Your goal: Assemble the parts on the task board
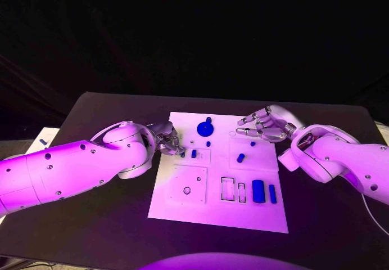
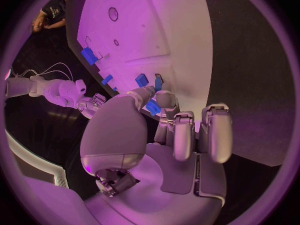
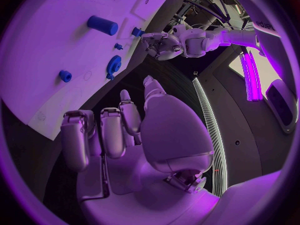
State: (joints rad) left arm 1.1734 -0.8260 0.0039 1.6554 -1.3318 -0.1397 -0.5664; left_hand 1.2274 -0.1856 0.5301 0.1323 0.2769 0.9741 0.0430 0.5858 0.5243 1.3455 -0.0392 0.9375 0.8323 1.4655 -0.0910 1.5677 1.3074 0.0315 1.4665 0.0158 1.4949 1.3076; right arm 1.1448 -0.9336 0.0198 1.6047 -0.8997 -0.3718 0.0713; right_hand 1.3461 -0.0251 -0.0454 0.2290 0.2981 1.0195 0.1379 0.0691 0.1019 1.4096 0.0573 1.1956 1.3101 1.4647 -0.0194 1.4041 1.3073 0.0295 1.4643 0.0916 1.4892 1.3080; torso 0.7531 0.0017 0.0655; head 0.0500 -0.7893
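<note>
The white task board (image 1: pixel 217 209) lies mid-table. On it are a blue round disc (image 1: pixel 206 129), several small blue parts (image 1: pixel 240 158) and blue blocks (image 1: pixel 258 190) beside empty slots. My left hand (image 1: pixel 168 142) is at the board's left edge. In the left wrist view its thumb and a finger (image 2: pixel 166 100) pinch a small blue part (image 2: pixel 153 107), low over the board (image 2: pixel 144 30). My right hand (image 1: pixel 263 126) hovers over the board's far right corner, fingers loosely bent, holding nothing. The right wrist view shows that hand (image 3: pixel 144 135) near the disc (image 3: pixel 114 66) and a blue cylinder (image 3: pixel 102 25).
The black table (image 1: pixel 97 225) surrounds the board with bare room in front and on both sides. A pale object (image 1: pixel 42 140) lies off the table's left edge. Both white forearms reach in low over the table on either side of the board.
</note>
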